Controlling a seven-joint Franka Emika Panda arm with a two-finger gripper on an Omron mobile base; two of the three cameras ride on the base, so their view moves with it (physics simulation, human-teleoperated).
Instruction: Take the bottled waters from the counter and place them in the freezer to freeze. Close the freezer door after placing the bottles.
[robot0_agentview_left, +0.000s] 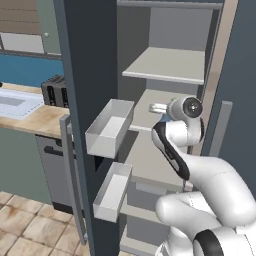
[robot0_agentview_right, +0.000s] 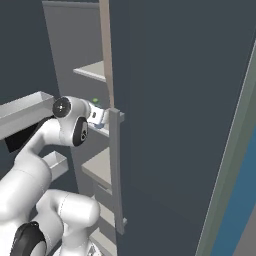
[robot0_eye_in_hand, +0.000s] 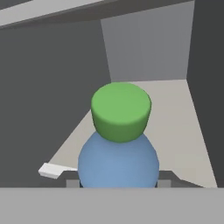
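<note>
Bottle (robot0_eye_in_hand: 118, 164), translucent blue with rounded green cap, sits clamped in the hand (robot0_eye_in_hand: 118, 183) over a smooth pale freezer shelf (robot0_eye_in_hand: 175, 127).

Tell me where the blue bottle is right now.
The blue bottle is held in the tool, over a pale freezer shelf inside the open compartment, green cap pointing up.

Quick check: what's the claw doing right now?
Claw: closed on the blue bottle with the green cap, inside the freezer.

Flat, even rendered light; soft shadows, no glare, slightly coarse edges.
</note>
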